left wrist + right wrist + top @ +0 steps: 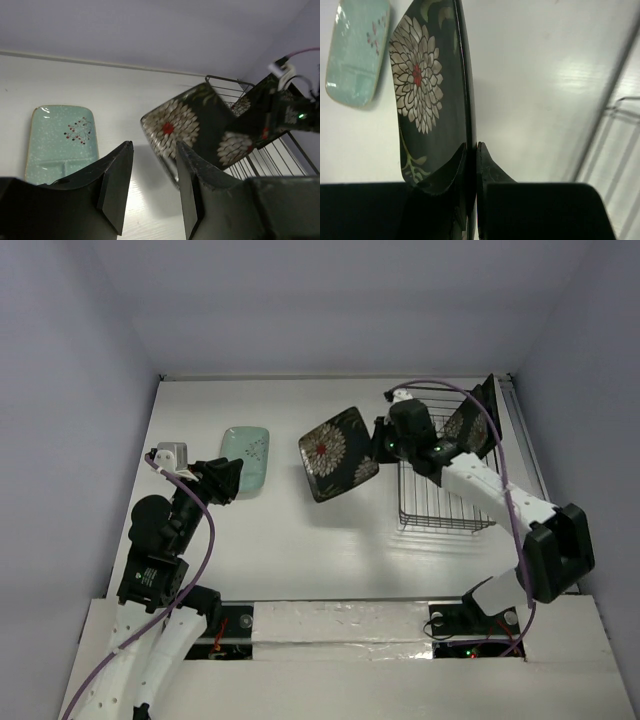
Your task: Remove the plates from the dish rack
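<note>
Now your right gripper (pixel 471 148) pinches the black floral plate (pixel 338 453) by its rim, mid-frame — clear of the dish rack (pixel 440 512). Your left gripper (pixel 153 155) gapes, empty.

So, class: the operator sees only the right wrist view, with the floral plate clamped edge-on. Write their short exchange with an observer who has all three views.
Operator: My right gripper holds the floral plate. Is the dish rack empty?
Observer: No. The top view shows two dark plates standing at its right side.
Operator: Where is the left gripper?
Observer: It is open and holds nothing, close to the near-left corner of the mint plate.
</note>
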Controlling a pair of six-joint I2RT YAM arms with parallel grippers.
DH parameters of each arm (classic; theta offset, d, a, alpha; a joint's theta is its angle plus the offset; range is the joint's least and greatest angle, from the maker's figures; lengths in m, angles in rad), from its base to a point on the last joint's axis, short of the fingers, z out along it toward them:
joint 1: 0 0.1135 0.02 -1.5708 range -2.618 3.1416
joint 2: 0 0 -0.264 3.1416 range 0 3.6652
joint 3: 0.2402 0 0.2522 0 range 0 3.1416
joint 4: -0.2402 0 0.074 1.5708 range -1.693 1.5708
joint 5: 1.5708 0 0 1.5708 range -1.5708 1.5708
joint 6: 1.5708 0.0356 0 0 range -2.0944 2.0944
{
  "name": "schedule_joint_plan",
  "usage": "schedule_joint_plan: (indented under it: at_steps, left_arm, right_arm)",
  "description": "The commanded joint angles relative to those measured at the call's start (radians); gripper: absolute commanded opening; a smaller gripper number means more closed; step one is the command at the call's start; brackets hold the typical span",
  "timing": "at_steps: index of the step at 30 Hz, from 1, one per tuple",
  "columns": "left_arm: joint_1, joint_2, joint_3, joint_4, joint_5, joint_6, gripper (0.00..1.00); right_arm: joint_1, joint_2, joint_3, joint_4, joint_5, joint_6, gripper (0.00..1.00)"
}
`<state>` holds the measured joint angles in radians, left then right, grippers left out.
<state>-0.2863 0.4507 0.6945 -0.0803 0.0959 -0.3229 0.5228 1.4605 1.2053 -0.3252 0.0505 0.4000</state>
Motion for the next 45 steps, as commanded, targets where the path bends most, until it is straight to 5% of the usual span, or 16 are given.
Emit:
schedule_joint_plan:
  at_steps: [1, 15, 20, 27, 35, 36, 38, 40, 41, 45]
  left_arm:
    - [0.004, 0.002, 0.033, 0.028, -0.002, 0.005, 0.37]
    - [0.004, 0.008, 0.033, 0.031, 0.008, 0.004, 0.37]
    - [0.004, 0.009, 0.033, 0.033, 0.007, 0.004, 0.37]
    - [0.004, 0.003, 0.033, 0.033, 0.008, 0.004, 0.37]
    - [0.004, 0.0, 0.033, 0.031, 0.008, 0.004, 0.37]
    - [0.004, -0.003, 0.033, 0.031, 0.008, 0.004, 0.37]
    - [0.004, -0.006, 0.033, 0.031, 0.008, 0.004, 0.37]
    - [0.004, -0.009, 0.033, 0.031, 0.007, 0.004, 0.37]
    - [0.004, -0.01, 0.033, 0.031, 0.007, 0.002, 0.37]
    - [0.004, -0.018, 0.033, 0.028, 0.004, 0.004, 0.36]
  right_arm:
    - [0.02, -0.006, -0.05, 0.352, -0.069, 0.158, 0.0]
    - [0.118, 0.187, -0.26, 0.529, -0.057, 0.286, 0.03]
    - [0.138, 0.196, -0.306, 0.502, 0.025, 0.277, 0.29]
    - [0.148, 0.207, -0.319, 0.434, 0.051, 0.238, 0.48]
    - [0.148, 0.022, -0.236, 0.215, 0.143, 0.129, 0.78]
    - [0.148, -0.006, -0.221, 0.186, 0.166, 0.114, 0.77]
    - [0.135, -0.061, -0.169, 0.1, 0.245, 0.071, 0.54]
    - [0.073, -0.126, -0.101, 0.022, 0.3, 0.021, 0.08]
    - [0.037, -0.14, -0.073, -0.004, 0.316, 0.01, 0.01]
    - [-0.122, -0.149, 0.083, -0.176, 0.478, -0.072, 0.0]
